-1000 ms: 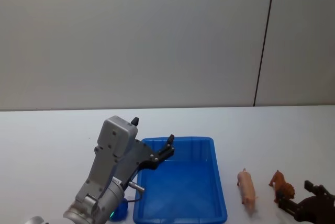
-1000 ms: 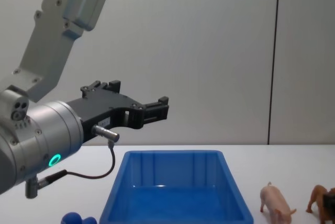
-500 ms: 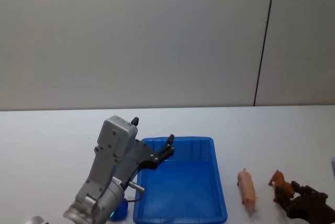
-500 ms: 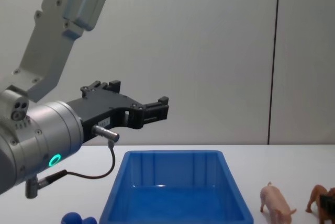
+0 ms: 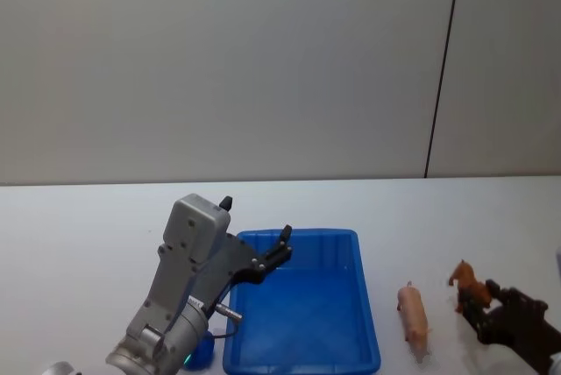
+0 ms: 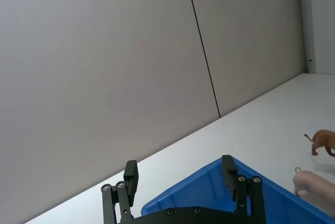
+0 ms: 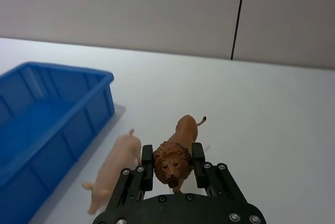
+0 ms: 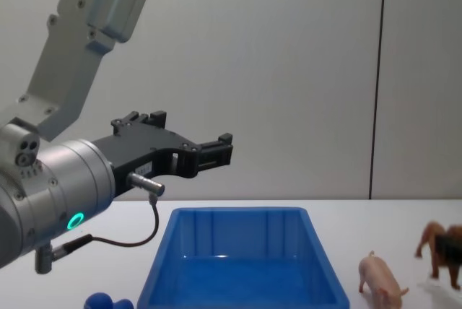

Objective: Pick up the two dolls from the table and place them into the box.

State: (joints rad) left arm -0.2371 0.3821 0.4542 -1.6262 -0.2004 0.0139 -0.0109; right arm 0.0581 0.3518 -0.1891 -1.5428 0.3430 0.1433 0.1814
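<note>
Clamping right gripper [image 7: 172,157]: near right of the table [image 5: 88,235], fingers closed from both sides on the maned head of the brown doll [image 7: 182,130].
Brown doll: held facing the wrist camera, tail pointing away; in the chest view its feet sit just clear of the table top.
Pink pig doll [image 5: 414,314]: standing on the table between the brown doll and the box [image 5: 366,305], apart from both.
Box: middle of the table, long side running away from the robot.
Left gripper [image 8: 216,149]: raised above the box's left side, fingers spread wide, holding nothing.
</note>
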